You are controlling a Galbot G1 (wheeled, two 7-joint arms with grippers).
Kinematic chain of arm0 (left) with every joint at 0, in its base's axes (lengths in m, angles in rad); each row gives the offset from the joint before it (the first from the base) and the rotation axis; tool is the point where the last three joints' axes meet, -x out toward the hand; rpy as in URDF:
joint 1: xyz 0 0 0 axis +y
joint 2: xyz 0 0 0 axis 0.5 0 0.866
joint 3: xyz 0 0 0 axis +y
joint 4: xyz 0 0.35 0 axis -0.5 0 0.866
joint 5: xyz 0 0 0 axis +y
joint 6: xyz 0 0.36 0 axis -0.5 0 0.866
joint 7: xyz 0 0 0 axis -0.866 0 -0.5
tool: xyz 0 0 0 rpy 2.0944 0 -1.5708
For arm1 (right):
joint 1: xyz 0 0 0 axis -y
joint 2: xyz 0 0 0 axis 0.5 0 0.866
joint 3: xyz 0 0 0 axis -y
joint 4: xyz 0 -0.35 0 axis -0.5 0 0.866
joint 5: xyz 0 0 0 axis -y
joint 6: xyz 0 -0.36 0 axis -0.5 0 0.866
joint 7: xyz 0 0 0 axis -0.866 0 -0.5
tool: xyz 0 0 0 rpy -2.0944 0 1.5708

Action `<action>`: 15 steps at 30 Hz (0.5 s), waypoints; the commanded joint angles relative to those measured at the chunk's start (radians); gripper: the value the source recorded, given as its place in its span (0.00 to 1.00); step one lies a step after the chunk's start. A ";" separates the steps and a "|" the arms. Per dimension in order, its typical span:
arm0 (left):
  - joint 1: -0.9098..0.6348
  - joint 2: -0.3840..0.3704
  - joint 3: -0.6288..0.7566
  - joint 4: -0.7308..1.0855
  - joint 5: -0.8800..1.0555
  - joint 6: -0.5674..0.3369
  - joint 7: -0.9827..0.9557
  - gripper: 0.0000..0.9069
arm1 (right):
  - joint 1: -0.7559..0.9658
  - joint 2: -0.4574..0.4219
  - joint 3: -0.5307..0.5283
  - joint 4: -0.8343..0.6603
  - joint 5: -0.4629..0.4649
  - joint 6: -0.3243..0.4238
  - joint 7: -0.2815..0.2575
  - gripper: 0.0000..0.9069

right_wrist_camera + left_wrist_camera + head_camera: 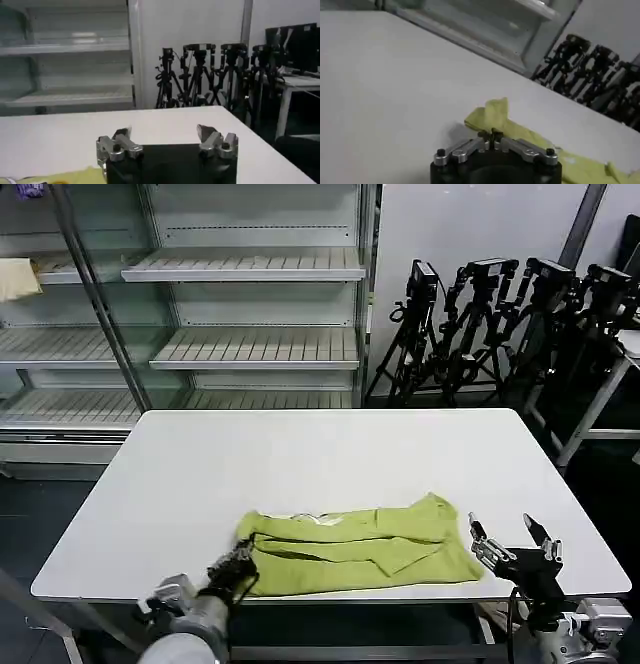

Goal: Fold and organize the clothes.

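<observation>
Head view: the lime shirt (360,549) is seen lying on the white table (300,464) near its front edge, at about 6 o'clock of the tabletop, already doubled into a long rumpled band running from 9 to 3 o'clock. The left gripper (237,567) is found at the band's 9 o'clock end, and in the left wrist view its fingers are pressed together on a raised fold of the shirt (492,115), so that corner is judged to be pinched. The right gripper (513,546) is held just off the 3 o'clock end, jaws spread and holding nothing. A first lengthwise fold appears done; the crosswise folds, smoothing and final placing are judged still outstanding.
</observation>
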 commanded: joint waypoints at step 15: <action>-0.108 0.295 -0.241 -0.055 -0.604 0.037 -0.052 0.04 | 0.001 0.015 0.013 0.004 0.000 0.000 0.000 1.00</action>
